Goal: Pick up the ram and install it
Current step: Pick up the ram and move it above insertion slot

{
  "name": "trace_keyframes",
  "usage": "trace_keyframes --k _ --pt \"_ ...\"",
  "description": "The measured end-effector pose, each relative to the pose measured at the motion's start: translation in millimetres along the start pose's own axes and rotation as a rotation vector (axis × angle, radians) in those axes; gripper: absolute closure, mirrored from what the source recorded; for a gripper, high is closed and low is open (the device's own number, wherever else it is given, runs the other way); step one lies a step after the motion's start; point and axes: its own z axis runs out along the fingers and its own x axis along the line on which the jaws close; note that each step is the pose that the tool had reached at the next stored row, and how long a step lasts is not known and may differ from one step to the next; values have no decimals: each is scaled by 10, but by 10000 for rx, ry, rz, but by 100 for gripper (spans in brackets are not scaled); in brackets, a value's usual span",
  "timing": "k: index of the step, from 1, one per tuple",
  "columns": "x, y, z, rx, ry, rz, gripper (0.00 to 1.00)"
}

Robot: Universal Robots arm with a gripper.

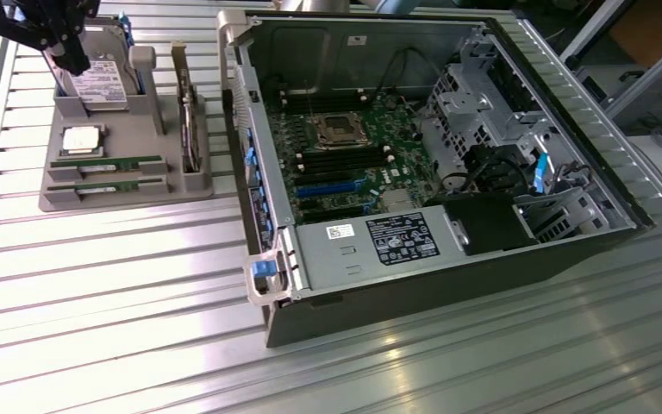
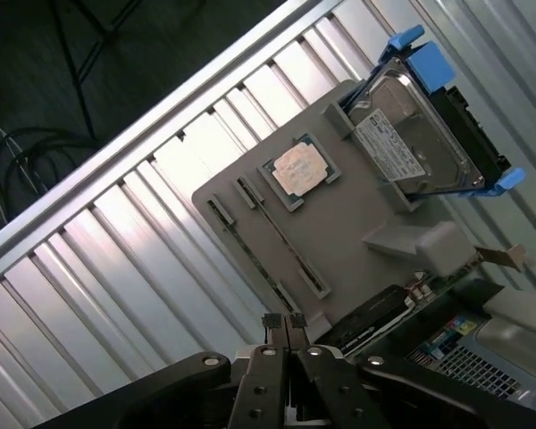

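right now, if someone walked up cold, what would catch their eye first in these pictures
The open computer case, lying on its side with its motherboard bared, takes up the middle and the exterior view's right. On the exterior view's left a grey tray carries a hard drive, a processor and two green ram sticks, and the gripper hangs shut above the tray's hard-drive end.

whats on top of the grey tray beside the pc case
The grey tray holds two ram sticks, a processor chip and a hard drive. The arm covers the drive's upper corner in the exterior view.
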Motion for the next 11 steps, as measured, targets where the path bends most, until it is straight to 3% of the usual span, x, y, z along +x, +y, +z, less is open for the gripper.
trace_keyframes --k 11 --pt "0 0 1 -41 98 -2042 86"
